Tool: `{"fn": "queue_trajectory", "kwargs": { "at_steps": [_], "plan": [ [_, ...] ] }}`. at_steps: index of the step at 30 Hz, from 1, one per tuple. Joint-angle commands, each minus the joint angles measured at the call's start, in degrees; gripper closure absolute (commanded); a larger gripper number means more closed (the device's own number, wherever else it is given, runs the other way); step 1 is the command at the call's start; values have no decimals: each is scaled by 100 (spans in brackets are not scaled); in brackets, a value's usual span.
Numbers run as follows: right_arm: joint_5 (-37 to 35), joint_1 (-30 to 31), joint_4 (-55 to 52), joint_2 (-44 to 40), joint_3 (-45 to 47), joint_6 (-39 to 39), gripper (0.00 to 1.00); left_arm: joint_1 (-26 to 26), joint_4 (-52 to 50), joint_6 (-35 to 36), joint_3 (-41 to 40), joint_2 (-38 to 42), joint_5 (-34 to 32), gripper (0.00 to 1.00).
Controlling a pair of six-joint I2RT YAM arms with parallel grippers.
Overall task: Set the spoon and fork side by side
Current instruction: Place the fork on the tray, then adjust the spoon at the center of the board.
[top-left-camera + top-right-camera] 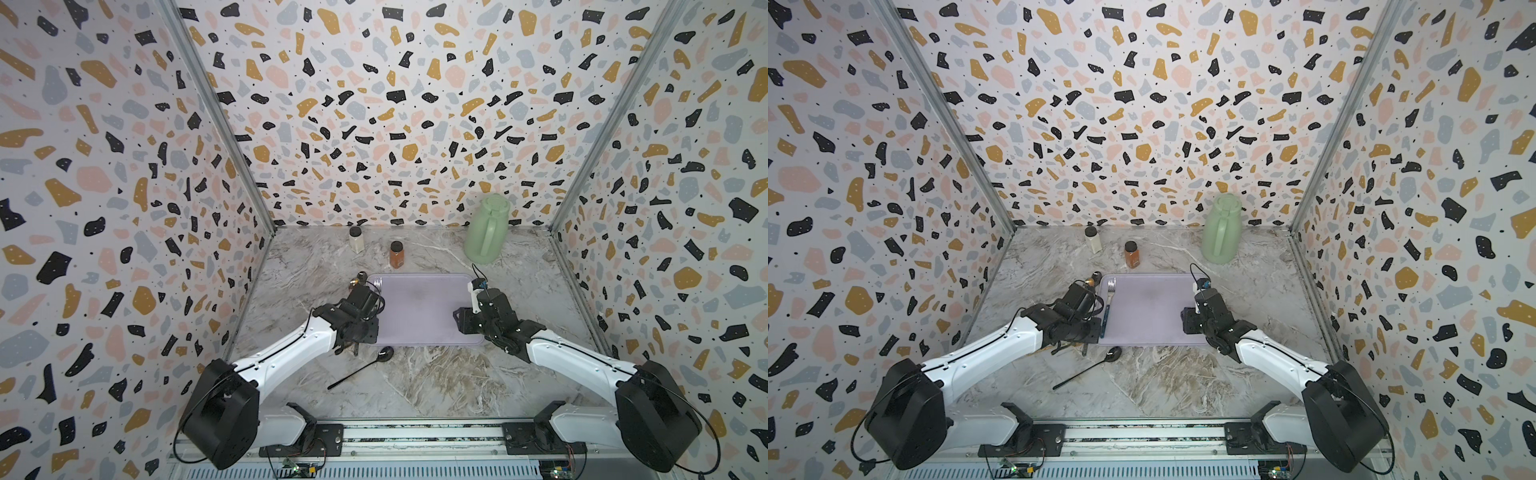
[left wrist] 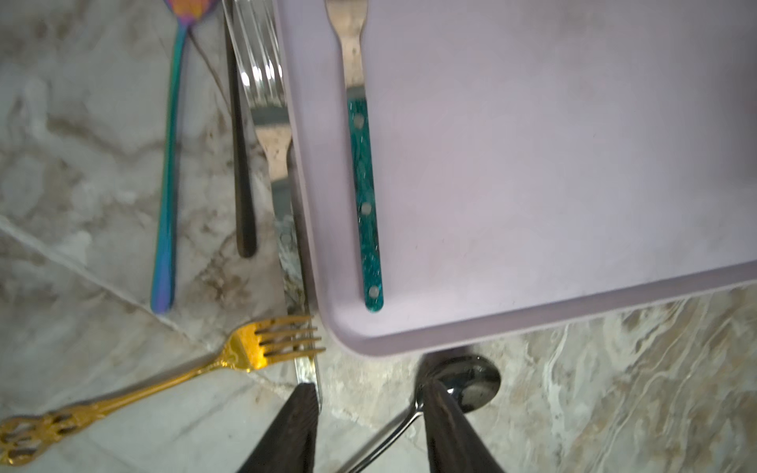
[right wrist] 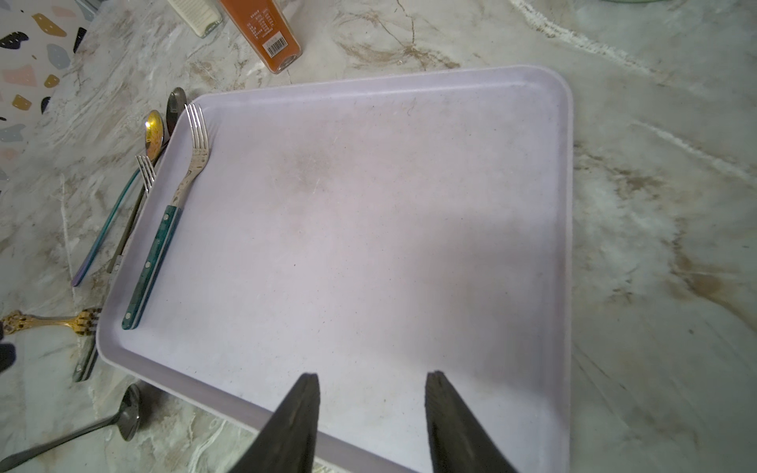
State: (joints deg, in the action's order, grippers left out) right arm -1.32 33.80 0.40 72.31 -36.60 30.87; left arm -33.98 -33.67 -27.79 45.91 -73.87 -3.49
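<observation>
left gripper [image 2: 370, 426]: in the left wrist view i see its two dark fingers [image 2: 297, 430] standing apart with nothing clamped between them. the thin handle of the glossy black metal spoon [image 2: 475, 385] crosses the gap beneath them. the spoon lies on the marble tabletop [image 2: 614, 389], with its bowl just outside the near rim of the pale lilac rectangular plastic tray [image 2: 532, 164].

right gripper [image 3: 372, 409]: its jaws are likewise spread and empty, poised over the tray's near edge.

steel fork with a teal riveted handle [image 2: 364, 196]: it lies flat inside the tray, close along the rim on the left arm's side, tines toward the back wall. i read the fork's half of the task as done.

in a top view the black spoon [image 1: 1114, 353] rests slanted on the marble in front of the tray, handle trailing toward the arm bases. it is apart from the fork, on the other side of the rim, and not parallel to it. the spoon's half therefore remains, as i judge it: grasp it, carry it over the rim, and lay it alongside the teal handle.

spare cutlery lies outside the tray on the left arm's side: a gold ornate fork [image 2: 245, 348], an iridescent blue-violet spoon [image 2: 168, 184], a black-handled piece [image 2: 243, 184] and a second steel fork [image 2: 266, 102]. i cannot tell for certain which spoon is meant; the black one lies nearest the left fingers.
</observation>
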Motion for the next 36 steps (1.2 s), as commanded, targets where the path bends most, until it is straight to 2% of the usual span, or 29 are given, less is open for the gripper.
{"fn": "queue_trajectory", "kwargs": {
  "at_steps": [1, 5, 8, 11, 18, 28, 36],
  "plan": [
    [-87, -12, -45, -160, -7, 125, 52, -247, -326, -435, -459, 364, 127, 53],
    [-76, -14, 30, -207, 60, 135, 48, -473, -364, -525, -880, 569, 16, 49],
    [-93, -12, 123, -190, 123, 151, 41, -568, -454, -577, -843, 296, -100, 41],
    [-143, -14, 122, -144, 127, 155, 36, -601, -460, -639, -850, 114, -161, 38],
    [-170, -14, 188, -32, 111, 143, 33, -702, -97, -767, -1282, 236, 162, 27],
    [-179, -13, 149, -24, 85, 151, 31, -1235, 239, -1067, -1657, 233, 329, 28],
    [-300, -11, -48, -66, 39, 329, 30, -2222, 419, -1701, -1640, 332, 244, 30]
  ]
}}
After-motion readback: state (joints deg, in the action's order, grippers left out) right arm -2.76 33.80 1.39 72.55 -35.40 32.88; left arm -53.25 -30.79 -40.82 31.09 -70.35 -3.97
